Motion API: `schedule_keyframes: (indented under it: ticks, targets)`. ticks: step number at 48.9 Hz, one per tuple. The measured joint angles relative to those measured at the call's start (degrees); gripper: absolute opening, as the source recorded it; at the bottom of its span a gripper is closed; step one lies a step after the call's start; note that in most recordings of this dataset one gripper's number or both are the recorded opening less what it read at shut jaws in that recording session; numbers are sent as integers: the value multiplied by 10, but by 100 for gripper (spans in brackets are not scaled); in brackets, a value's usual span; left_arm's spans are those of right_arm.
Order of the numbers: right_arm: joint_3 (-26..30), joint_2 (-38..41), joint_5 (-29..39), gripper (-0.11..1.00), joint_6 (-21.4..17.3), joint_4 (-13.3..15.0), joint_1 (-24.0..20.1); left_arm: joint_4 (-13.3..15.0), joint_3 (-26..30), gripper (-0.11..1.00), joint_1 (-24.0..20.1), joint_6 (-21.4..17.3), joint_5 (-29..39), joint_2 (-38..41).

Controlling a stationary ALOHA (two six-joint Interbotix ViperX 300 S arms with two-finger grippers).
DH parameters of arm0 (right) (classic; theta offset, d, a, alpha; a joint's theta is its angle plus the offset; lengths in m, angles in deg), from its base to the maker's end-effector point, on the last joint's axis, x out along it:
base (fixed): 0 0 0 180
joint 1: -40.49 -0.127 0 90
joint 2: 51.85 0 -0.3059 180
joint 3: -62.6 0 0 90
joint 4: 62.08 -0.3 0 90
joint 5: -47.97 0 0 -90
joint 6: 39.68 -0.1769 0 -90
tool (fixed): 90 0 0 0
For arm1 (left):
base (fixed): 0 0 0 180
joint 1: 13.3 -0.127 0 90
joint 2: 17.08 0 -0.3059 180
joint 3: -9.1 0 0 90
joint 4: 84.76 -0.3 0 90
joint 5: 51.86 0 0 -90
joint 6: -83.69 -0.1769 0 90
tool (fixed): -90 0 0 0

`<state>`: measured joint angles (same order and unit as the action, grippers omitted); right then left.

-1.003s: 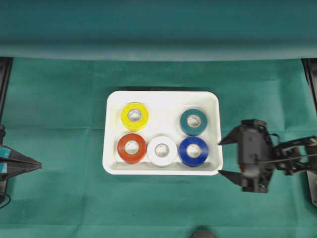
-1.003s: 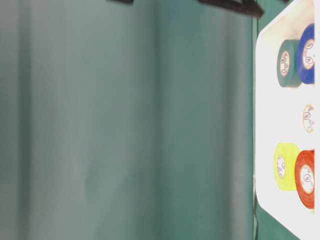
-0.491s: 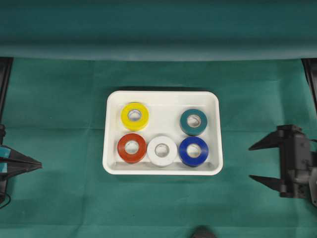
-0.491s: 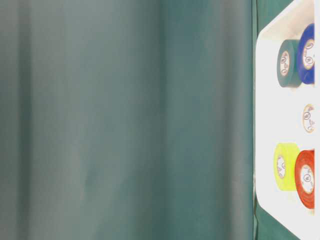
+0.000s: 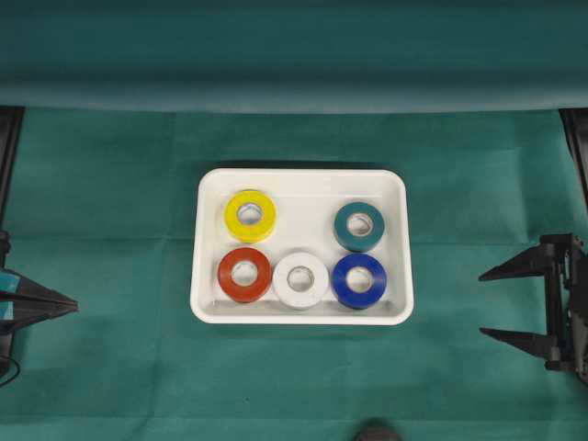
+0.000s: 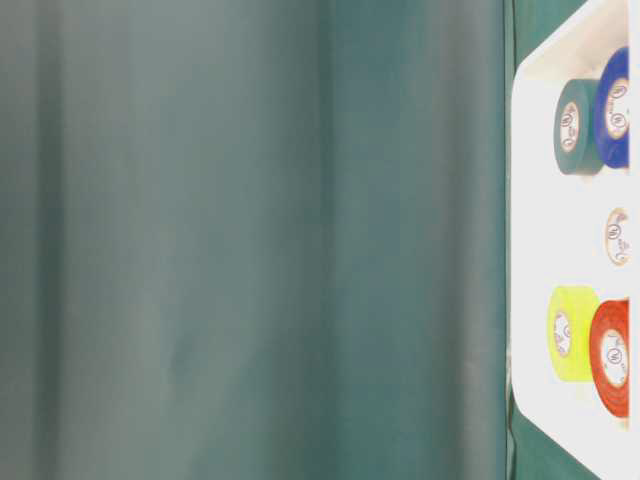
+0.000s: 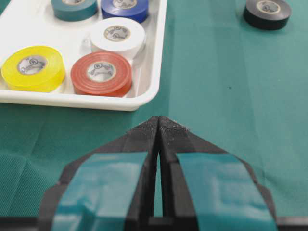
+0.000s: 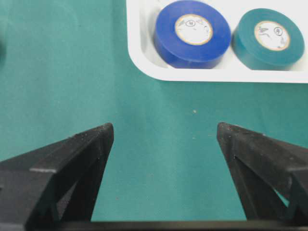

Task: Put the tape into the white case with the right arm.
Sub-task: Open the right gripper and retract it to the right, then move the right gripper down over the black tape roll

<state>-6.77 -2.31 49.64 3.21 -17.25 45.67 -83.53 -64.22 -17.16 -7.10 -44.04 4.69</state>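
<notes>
Fingers of right arm (image 5: 489, 305) spread wide apart, empty, still moving at right edge of green table (image 5: 110, 184), well clear of white case (image 5: 301, 176). Fingers of left arm (image 7: 159, 126) pressed together, tips pointing toward case, holding nothing. Inside case: yellow roll (image 5: 249, 214), red roll (image 5: 244, 274), white roll (image 5: 300, 279), blue roll (image 5: 359, 280), teal roll (image 5: 359, 225), all lying flat. Black tape roll (image 7: 267, 13) flat on table outside case, near front edge.
</notes>
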Motion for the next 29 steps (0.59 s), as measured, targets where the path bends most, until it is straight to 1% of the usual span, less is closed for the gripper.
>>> schedule_keyframes:
  ticks: [6, 11, 20, 24, 29]
  targets:
    - [-4, 11, -25, 63, -1, 1, -30, 0, 0, 0, 0, 0, 0, 0]
    - [-5, 19, -40, 63, 0, 1, -70, 0, 0, 0, -1, 0, 0, 0]
    - [-6, 25, -43, 63, 0, 1, -135, 0, 0, 0, -4, 0, 0, 0]
    - [-6, 27, -43, 63, 0, 2, -148, 0, 0, 0, -5, 0, 0, 0]
    - [-6, 29, -40, 63, 0, 3, -149, 0, 0, 0, -6, 1, 0, 0]
